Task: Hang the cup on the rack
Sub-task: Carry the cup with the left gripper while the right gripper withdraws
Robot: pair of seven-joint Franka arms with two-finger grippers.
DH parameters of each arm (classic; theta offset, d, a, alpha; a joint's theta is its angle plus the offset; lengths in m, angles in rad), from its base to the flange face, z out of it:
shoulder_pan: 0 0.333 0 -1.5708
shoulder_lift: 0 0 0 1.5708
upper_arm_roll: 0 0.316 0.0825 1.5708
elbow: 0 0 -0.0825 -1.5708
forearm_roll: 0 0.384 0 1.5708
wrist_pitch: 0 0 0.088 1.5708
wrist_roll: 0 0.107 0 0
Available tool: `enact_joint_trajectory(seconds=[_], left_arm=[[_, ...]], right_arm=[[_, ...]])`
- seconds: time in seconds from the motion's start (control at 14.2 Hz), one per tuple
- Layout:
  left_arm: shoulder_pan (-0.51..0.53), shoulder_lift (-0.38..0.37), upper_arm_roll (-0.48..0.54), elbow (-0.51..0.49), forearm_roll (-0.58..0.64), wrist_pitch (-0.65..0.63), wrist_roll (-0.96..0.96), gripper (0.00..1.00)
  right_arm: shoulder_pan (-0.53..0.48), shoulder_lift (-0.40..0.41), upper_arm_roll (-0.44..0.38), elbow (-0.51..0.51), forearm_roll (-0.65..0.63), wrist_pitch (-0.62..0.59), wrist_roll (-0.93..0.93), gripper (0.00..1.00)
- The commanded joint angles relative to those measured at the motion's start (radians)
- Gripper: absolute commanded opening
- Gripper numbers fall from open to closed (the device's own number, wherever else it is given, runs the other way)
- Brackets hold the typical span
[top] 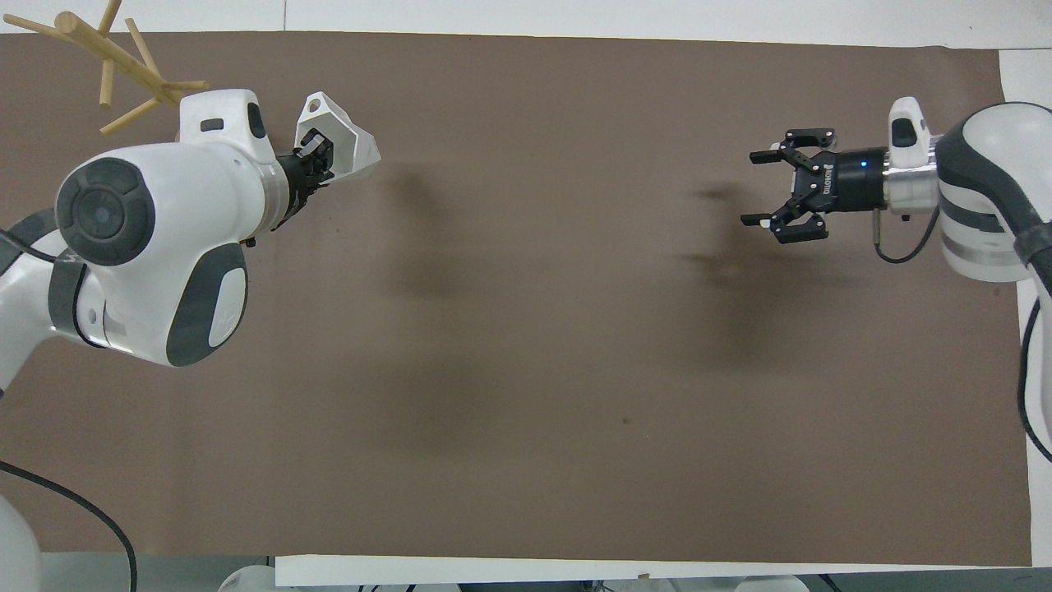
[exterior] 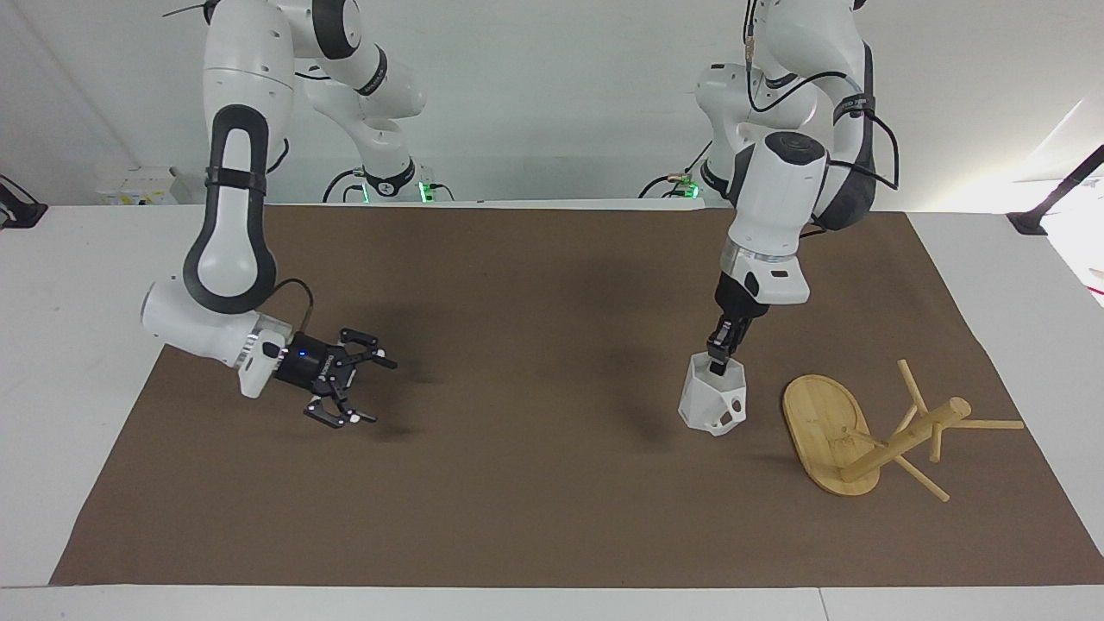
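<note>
The white faceted cup [exterior: 712, 404] hangs from my left gripper [exterior: 718, 364], which is shut on its rim and holds it just over the mat beside the rack. In the overhead view the cup [top: 345, 146] sticks out of the left gripper [top: 316, 154]. The bamboo rack [exterior: 897, 440] stands upright at the left arm's end of the table, its oval base [exterior: 818, 418] flat on the mat and its pegs branching out from the post. Only its post and pegs [top: 123, 62] show in the overhead view. My right gripper [exterior: 379, 392] is open and empty over the mat at the right arm's end [top: 752, 187].
A brown mat [exterior: 535, 500] covers most of the white table [exterior: 86, 285]. A dark stand foot [exterior: 1035, 220] sits at the table's corner near the left arm's base.
</note>
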Motion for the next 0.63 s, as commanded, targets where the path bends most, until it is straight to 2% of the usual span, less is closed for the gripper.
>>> enact_joint_trajectory(seconds=[0.0,0.14,0.28,0.42,0.56], left_arm=[[0.05,-0.093,-0.014,-0.179,0.012,0.18,0.029,0.0],[0.082,-0.098,-0.014,-0.214,0.012,0.26,0.053,0.0],[0.099,-0.092,-0.014,-0.205,0.012,0.266,0.07,0.0],[0.14,-0.087,-0.016,-0.202,0.012,0.266,0.168,0.0],[0.17,-0.077,-0.017,-0.176,0.012,0.265,0.213,0.0]], right_arm=[[-0.009,-0.155,0.008,0.022,-0.312,-0.052,0.329,1.0],[-0.007,-0.193,0.012,0.125,-0.539,-0.194,0.554,1.0],[-0.007,-0.215,0.015,0.247,-0.687,-0.35,0.748,1.0],[-0.003,-0.273,0.023,0.284,-0.822,-0.427,0.943,1.0],[0.031,-0.328,0.027,0.289,-0.888,-0.533,1.18,1.0]])
